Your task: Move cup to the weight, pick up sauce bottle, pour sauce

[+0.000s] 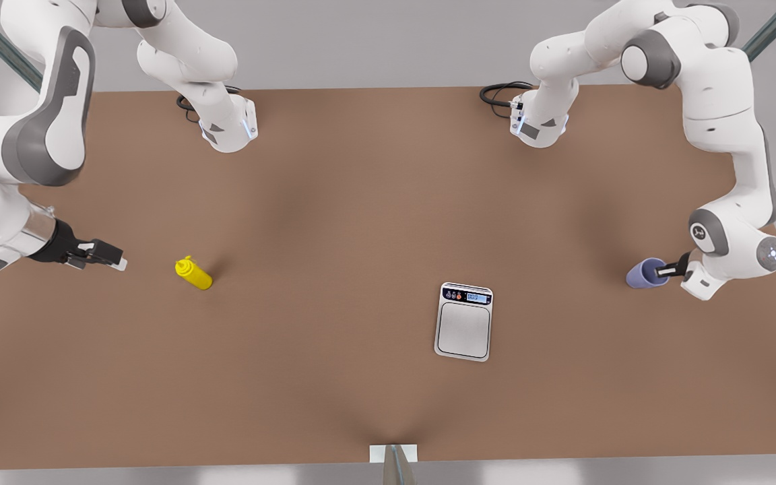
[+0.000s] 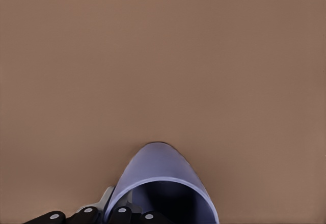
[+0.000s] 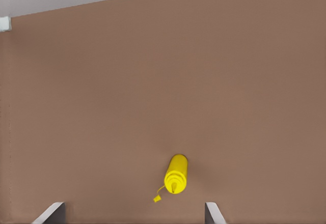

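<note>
On the table (image 1: 361, 222), sauce bottle (image 1: 194, 273) stands upright.

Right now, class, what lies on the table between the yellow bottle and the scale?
Nothing: the front view shows bare table between the bottle and the scale.

Brown table (image 1: 361, 202): sauce bottle (image 1: 193, 273), weight (image 1: 464, 322), cup (image 1: 645, 273).

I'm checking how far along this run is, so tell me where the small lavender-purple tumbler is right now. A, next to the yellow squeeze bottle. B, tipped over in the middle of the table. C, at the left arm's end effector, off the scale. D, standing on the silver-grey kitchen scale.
C: the small lavender-purple tumbler sits at the left end effector near the front view's right edge, well apart from the flat silver-grey kitchen scale, whose platform is bare.
</note>
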Robot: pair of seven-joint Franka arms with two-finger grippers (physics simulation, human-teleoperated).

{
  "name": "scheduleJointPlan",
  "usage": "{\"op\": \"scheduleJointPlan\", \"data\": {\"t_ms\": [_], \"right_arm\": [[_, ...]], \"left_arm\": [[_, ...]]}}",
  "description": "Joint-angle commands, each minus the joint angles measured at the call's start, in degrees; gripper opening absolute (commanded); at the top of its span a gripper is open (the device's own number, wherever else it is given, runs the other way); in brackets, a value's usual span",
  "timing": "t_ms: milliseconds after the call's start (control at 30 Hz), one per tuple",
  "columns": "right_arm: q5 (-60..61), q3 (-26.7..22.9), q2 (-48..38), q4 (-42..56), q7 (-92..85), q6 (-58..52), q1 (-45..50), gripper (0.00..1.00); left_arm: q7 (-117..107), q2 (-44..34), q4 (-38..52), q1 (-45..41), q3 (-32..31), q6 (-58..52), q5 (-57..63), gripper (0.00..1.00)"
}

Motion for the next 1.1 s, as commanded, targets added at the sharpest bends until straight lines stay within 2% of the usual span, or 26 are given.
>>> {"op": "scheduleJointPlan", "data": {"t_ms": [0, 100, 167, 200, 333, 433, 533, 633, 667, 700, 1067], "right_arm": [[0.0, 0.0, 0.0, 0.0, 0.0, 0.0, 0.1, 1.0], [0.0, 0.0, 0.0, 0.3, -0.1, 0.0, 0.0, 1.0], [0.3, 0.0, 1.0, 1.2, -0.1, -0.2, -1.3, 1.0], [2.9, 0.0, 3.2, 3.5, -0.1, -0.8, -3.6, 1.0], [25.9, 0.0, 12.0, 6.7, 0.7, -9.8, -16.3, 1.0], [29.3, 0.0, 14.5, 6.4, 0.7, -14.1, -18.9, 1.0], [38.2, 0.0, 21.4, 6.2, 0.7, -16.5, -23.5, 1.0], [46.1, 0.0, 24.3, -1.7, 0.4, -16.4, -26.8, 1.0], [46.4, 0.0, 26.7, -1.8, 1.0, -17.0, -27.4, 0.95], [48.3, 0.1, 28.3, -2.6, 2.2, -17.5, -28.5, 1.0], [54.1, 0.2, 33.6, -3.2, 29.6, -23.5, -32.0, 1.0]], "left_arm": [[-0.1, -0.2, 0.0, -0.1, -0.2, -0.1, -1.6, 0.21], [-5.7, -5.9, 0.8, -5.3, -0.7, -3.0, -1.6, 0.21], [-9.9, -5.7, 5.9, -8.6, -2.3, -7.7, -2.8, 0.21], [-17.7, -4.1, 12.0, -8.6, -7.0, -11.5, -2.4, 0.21], [-34.8, -1.1, 17.4, -10.5, -17.5, -12.7, -1.6, 0.21], [-42.5, -0.7, 17.4, -17.6, -17.5, -12.1, -1.8, 0.21], [-47.8, 2.3, 22.5, -21.9, -17.6, -12.5, -1.6, 0.21], [-50.4, 5.6, 26.6, -25.0, -17.7, -12.2, -2.4, 0.21], [-50.7, 7.0, 27.9, -26.2, -17.7, -12.3, -2.6, 0.21], [-50.7, 8.0, 28.8, -27.0, -17.7, -11.8, -2.7, 0.21], [-53.3, 11.4, 31.0, -29.8, -17.8, -11.4, -5.0, 0.21]]}}
